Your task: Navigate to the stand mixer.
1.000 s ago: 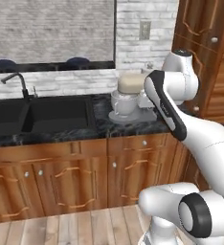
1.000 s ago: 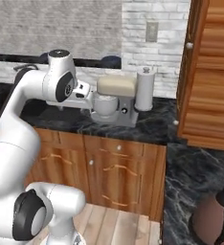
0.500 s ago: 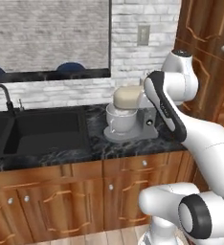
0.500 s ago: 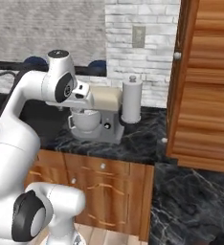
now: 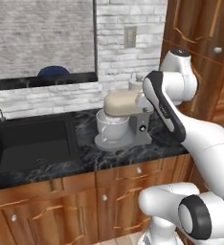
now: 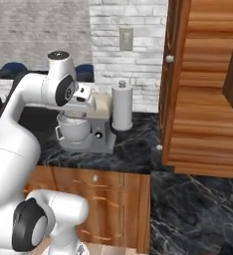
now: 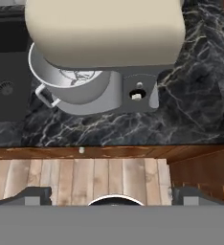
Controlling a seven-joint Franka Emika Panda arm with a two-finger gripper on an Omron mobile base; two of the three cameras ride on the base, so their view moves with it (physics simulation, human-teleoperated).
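Observation:
The stand mixer (image 5: 121, 122) stands on the black marble counter, with a cream head, grey body and pale bowl. In the right base view the stand mixer (image 6: 86, 130) sits just below my hand. My gripper (image 6: 87, 95) hovers in front of the mixer, with nothing held. In the hand view the stand mixer (image 7: 104, 38) lies straight ahead, bowl at left, small knob on its grey side. The gripper (image 7: 113, 196) shows its fingertips (image 7: 36, 195) wide apart at the bottom, open and empty.
A black sink (image 5: 32, 139) lies left of the mixer. A white paper towel roll (image 6: 122, 107) stands behind it to the right. A tall wooden cabinet (image 6: 203, 84) closes off the right side. Wooden lower cabinets (image 5: 118, 191) front the counter, over plank floor (image 7: 85, 177).
The whole picture has shifted: the base has driven right and closer. The sink has slid towards the left edge and the mixer looks larger and lower. The arm holds its pose.

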